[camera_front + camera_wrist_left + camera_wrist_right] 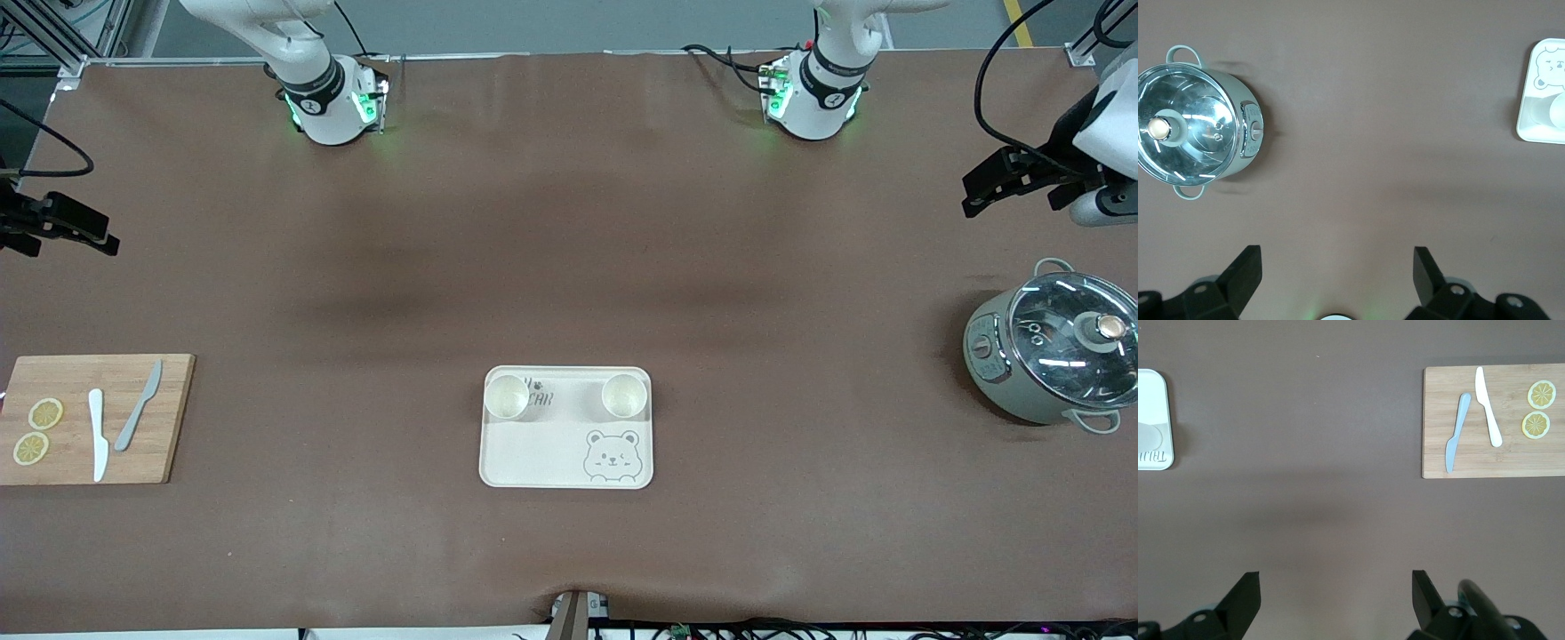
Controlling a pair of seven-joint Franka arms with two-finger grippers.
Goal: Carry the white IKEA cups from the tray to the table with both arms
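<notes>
Start of task: both white IKEA cups (508,396) (623,396) on tray (533,453), mid-tabletop, along tray edge facing bases. Left gripper (982,188) over pot-end edge, right gripper (84,233) over board-end edge, fingers wide open, empty. Next: descend on cups.

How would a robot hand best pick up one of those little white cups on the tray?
Probably from straight above, pinching the rim: each cup stands upright and open-topped, has no handle, and sits near the tray's raised edge, leaving little room for a sideways approach.

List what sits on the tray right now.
Two white IKEA cups stand on the tray, along its edge farther from the front camera. One cup covers part of the lettering; the bear drawing shows.
</notes>
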